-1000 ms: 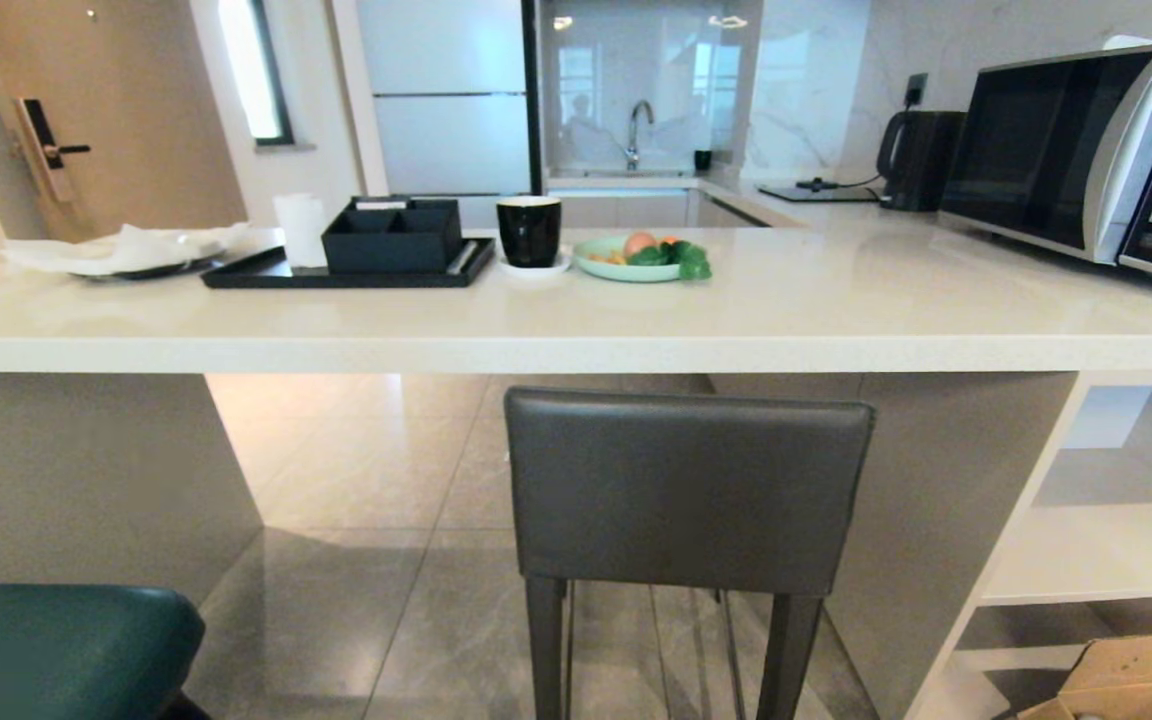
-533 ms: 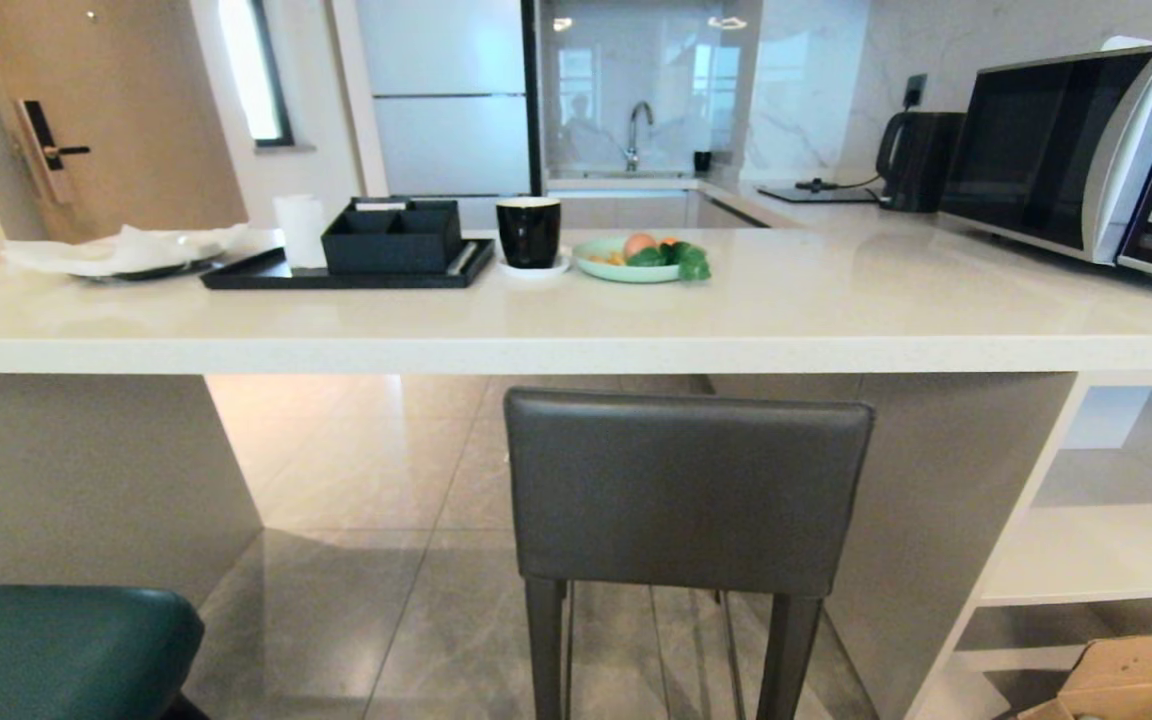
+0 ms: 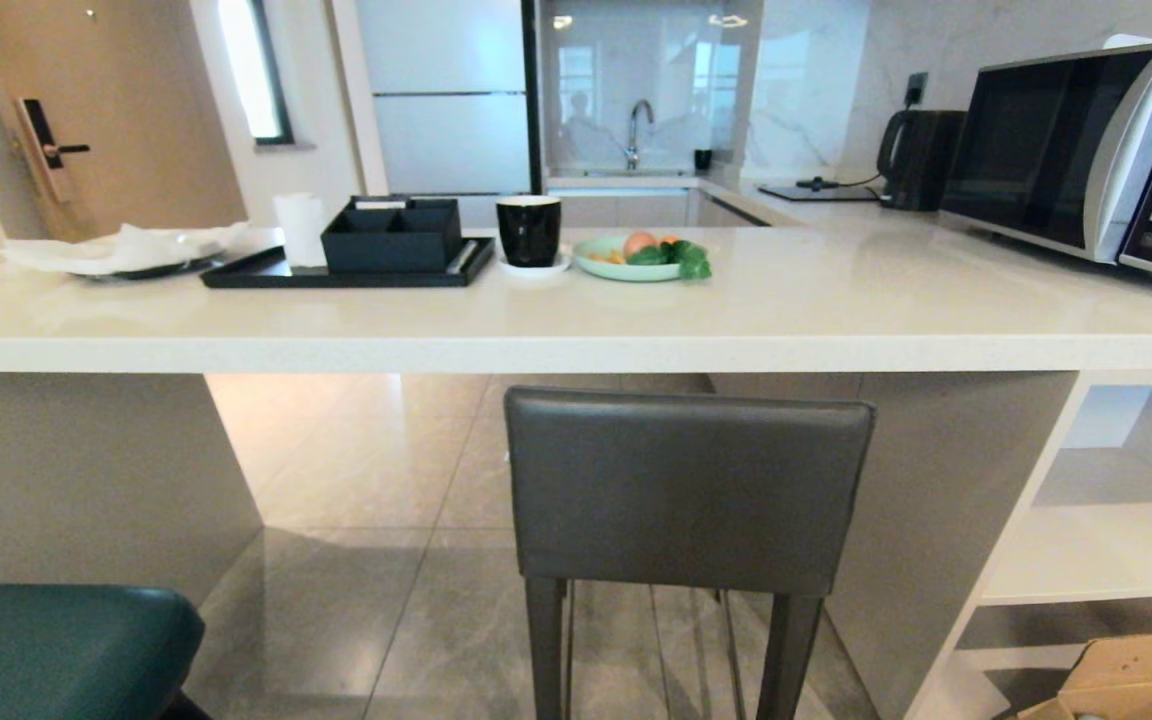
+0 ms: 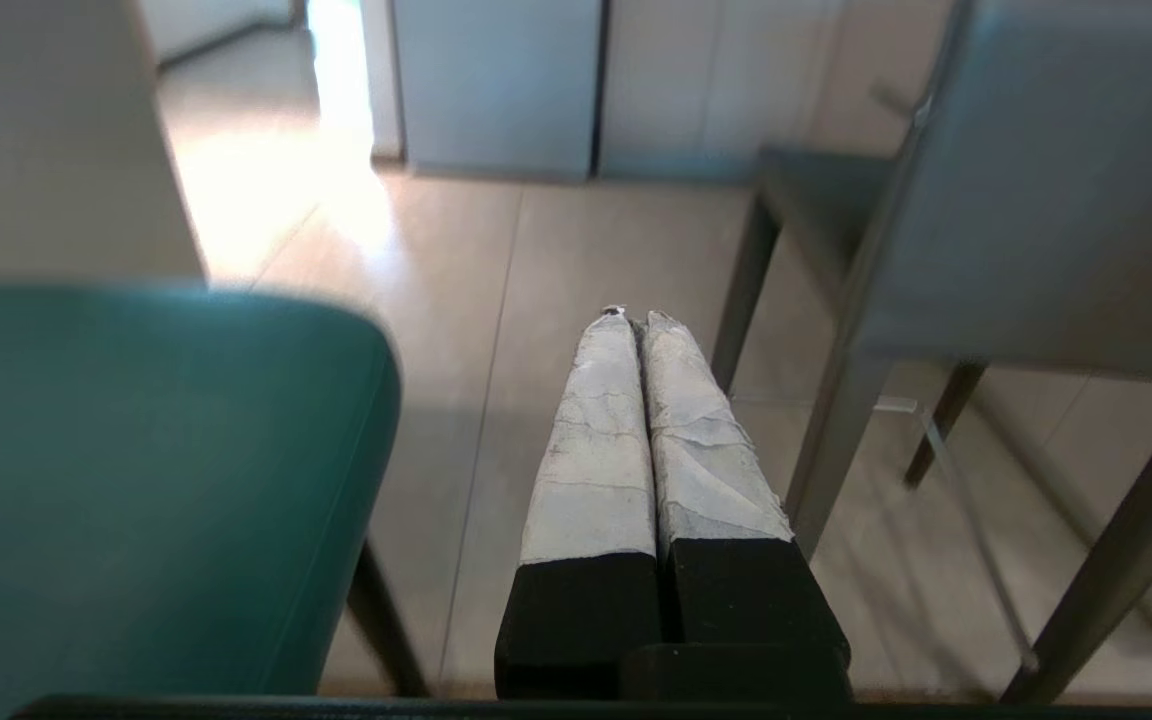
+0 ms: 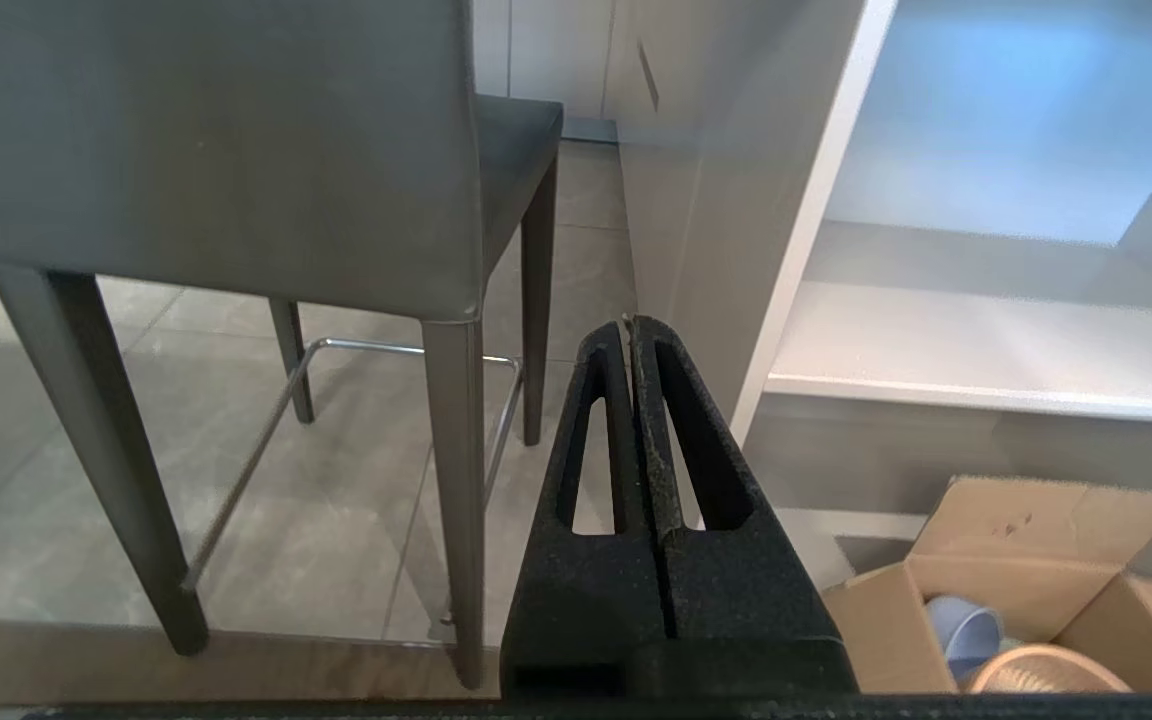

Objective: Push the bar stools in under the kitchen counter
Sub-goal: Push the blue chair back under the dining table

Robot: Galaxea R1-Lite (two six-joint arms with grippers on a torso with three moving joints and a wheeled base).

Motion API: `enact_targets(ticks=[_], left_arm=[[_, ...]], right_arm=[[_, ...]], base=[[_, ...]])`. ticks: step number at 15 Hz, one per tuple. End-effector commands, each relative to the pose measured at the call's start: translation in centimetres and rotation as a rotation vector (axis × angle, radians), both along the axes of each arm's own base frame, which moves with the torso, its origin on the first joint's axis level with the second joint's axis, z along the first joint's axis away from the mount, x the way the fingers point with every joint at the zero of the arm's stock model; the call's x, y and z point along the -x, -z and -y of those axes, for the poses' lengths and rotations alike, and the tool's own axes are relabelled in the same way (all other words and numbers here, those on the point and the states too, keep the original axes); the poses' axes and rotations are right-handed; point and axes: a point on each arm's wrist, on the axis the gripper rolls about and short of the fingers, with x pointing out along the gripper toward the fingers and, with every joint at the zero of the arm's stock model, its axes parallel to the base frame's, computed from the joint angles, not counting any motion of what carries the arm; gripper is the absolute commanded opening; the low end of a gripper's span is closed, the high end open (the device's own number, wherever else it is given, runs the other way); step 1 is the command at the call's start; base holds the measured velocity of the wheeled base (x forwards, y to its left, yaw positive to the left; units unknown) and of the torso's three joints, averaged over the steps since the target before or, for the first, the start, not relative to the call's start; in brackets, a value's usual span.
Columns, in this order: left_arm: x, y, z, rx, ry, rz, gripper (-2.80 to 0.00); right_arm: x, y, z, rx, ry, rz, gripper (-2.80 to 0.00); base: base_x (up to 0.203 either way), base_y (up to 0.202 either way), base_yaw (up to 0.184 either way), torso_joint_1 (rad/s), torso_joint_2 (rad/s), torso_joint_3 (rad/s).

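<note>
The boxy grey stool (image 3: 688, 490), in smooth matte leather with tapered legs and a thin chrome footrail, stands at the thick, glossy cream stone surface (image 3: 576, 335), its flat backrest just below the slab's front edge. The rounded teal stool (image 3: 61, 650), softly padded, sits low at the robot's left, out from the slab. The left gripper (image 4: 633, 322) hangs between the two stools, its tape-wrapped fingers pressed together on nothing. The right gripper (image 5: 630, 327), black and grainy with slotted fingers, is likewise closed and empty, beside an open cardboard box (image 5: 1026, 590).
</note>
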Motion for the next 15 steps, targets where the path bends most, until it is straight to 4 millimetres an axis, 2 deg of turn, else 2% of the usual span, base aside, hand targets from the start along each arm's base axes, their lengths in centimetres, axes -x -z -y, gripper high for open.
enact_targets(ticks=[1, 4, 6, 13, 15], left_arm=[[0.14, -0.16, -0.02, -0.017, -0.014, -0.018, -2.80], [-0.08, 0.43, -0.04, -0.189, -0.019, -0.022, -2.80], [-0.08, 0.38, -0.02, -0.130, -0.012, -0.017, -2.80], [-0.08, 0.41, -0.03, -0.117, -0.021, -0.021, -2.80], [-0.08, 0.41, -0.03, -0.119, -0.019, -0.021, -2.80]], right_arm=[[-0.01, 0.07, 0.00, -0.003, 0.001, -0.005, -2.80], [-0.01, 0.07, 0.00, -0.002, 0.000, -0.005, -2.80], [-0.01, 0.05, 0.01, -0.015, 0.006, -0.004, -2.80], [-0.01, 0.05, -0.01, -0.009, -0.003, -0.004, -2.80], [-0.01, 0.04, 0.00, -0.012, 0.000, -0.003, -2.80]], base=[[0.000, 0.000, 0.000, 0.000, 0.00, 0.000], [0.000, 0.000, 0.000, 0.000, 0.00, 0.000], [0.000, 0.000, 0.000, 0.000, 0.00, 0.000], [0.000, 0.000, 0.000, 0.000, 0.00, 0.000], [-0.172, 0.000, 0.000, 0.010, 0.00, 0.004]])
